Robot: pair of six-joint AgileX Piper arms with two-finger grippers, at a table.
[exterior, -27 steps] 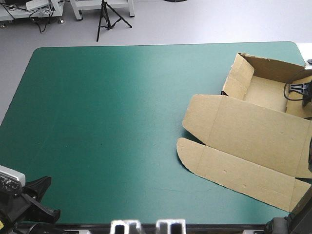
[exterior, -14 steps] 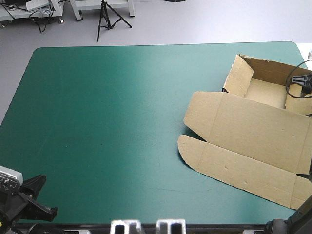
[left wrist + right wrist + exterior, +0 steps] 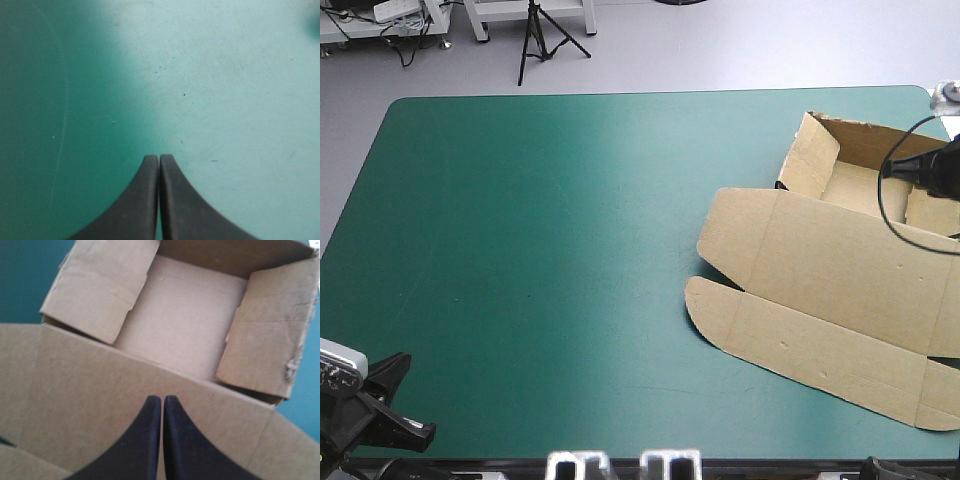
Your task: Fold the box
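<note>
So the main change from just before: the right pincer has come up off the right end of the box and now sits a bit higher over it, with less of that arm showing at the near right corner of the table. The box itself has hardly budged, maybe a tiny scoot. That reads like the arm finished a push on that end and is lining up for the next bit, not mid-fold.

The right pincer is clenched, its black fingers meeting in a point with nothing between them as far as anyone can see. Right under it is the flat lid, and just ahead of its tips is the open tray, whose two side flaps lean inward rather than sitting tucked flat against the walls. So the walls are up, the lid is still lying open, and the flaps probably want pressing in next.

The left pincer is clenched too and empty, over bare teal-green cover at the near left corner. The box is well away from it, out of its view entirely.
</note>
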